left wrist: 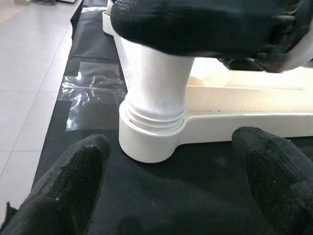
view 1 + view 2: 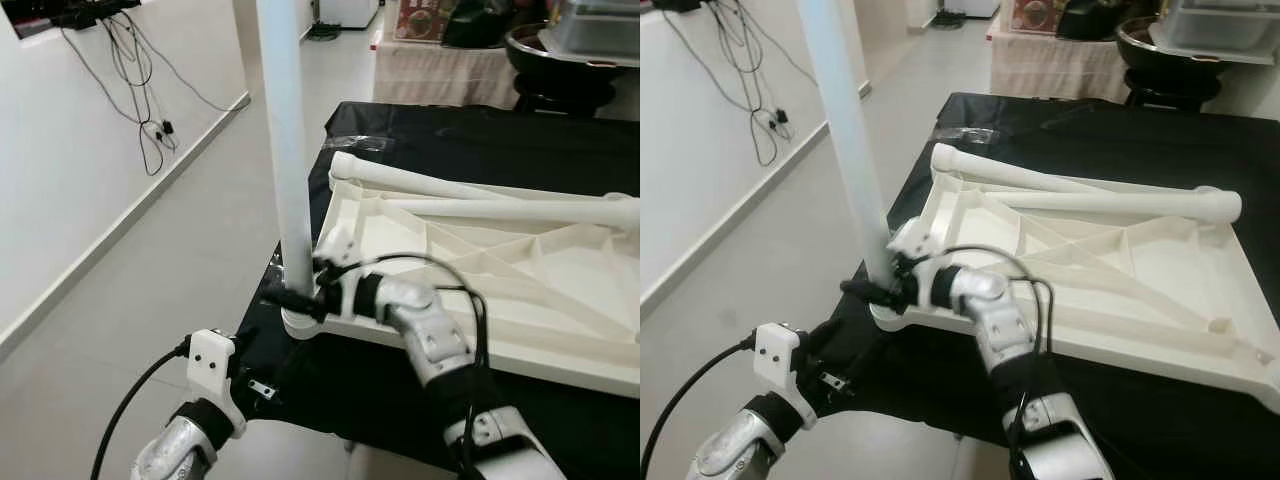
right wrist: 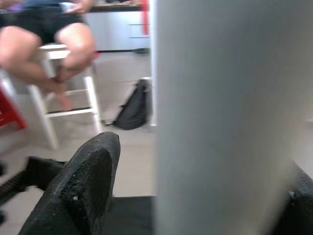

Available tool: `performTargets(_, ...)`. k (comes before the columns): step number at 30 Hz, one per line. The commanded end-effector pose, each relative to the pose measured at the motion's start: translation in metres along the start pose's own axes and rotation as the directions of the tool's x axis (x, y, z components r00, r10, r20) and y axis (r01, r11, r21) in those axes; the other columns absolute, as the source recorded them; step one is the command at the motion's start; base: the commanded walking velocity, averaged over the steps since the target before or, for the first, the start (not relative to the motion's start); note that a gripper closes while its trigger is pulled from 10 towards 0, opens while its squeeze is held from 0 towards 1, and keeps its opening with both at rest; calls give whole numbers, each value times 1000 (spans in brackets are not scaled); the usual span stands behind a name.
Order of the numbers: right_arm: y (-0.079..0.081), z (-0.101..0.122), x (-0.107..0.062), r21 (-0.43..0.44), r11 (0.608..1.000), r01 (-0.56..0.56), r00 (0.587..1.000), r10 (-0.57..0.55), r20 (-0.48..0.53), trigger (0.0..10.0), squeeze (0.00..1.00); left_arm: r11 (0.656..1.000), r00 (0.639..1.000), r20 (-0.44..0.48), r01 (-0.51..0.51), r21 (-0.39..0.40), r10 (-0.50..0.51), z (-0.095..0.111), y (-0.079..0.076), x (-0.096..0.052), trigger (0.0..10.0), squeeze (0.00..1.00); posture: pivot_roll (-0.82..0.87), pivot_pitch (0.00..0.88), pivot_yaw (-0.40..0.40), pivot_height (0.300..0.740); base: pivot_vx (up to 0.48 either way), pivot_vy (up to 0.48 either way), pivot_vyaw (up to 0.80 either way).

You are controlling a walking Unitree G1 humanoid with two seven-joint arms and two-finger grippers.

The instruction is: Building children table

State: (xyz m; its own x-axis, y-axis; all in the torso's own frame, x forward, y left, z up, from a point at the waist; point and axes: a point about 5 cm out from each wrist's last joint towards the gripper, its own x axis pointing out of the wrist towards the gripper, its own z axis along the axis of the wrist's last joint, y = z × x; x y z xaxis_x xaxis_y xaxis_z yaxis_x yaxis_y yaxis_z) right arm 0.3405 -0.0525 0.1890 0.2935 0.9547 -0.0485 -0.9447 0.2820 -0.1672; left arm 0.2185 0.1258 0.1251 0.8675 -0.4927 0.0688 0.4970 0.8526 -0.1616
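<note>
black-draped table [image 2: 560, 150], white leg [image 2: 285, 150] upright in tabletop [image 2: 520, 300] corner socket; right gripper [image 2: 300, 297] open around it, left gripper [image 1: 166, 196] spread apart

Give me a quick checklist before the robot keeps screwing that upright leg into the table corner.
1. Right gripper around the upright leg near its base: ok.
2. Leg seated in the corner socket: not ok, threads visible above it.
3. Leg standing upright: ok.
4. Left gripper open, off the socket: ok.
5. Tabletop flat on the black cloth: ok.
6. Spare legs secure from rolling: cannot tell.
</note>
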Motion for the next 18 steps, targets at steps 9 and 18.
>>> performTargets(9, -6, -12, -6, 32, 983, -182, 979, 184, -87, 10000, 0, 1000, 1000, -18, -11, 25, 12, -2, -2, -6, 10000, 0, 136, 137, -2, 740, 0, 0, 0)
performTargets(18, -10, -30, -23, 76, 987, -139, 982, 148, -121, 0, 0, 998, 999, -19, -25, 53, 26, -1, -4, -9, 10000, 0, 131, 131, 0, 740, 0, 0, 0)
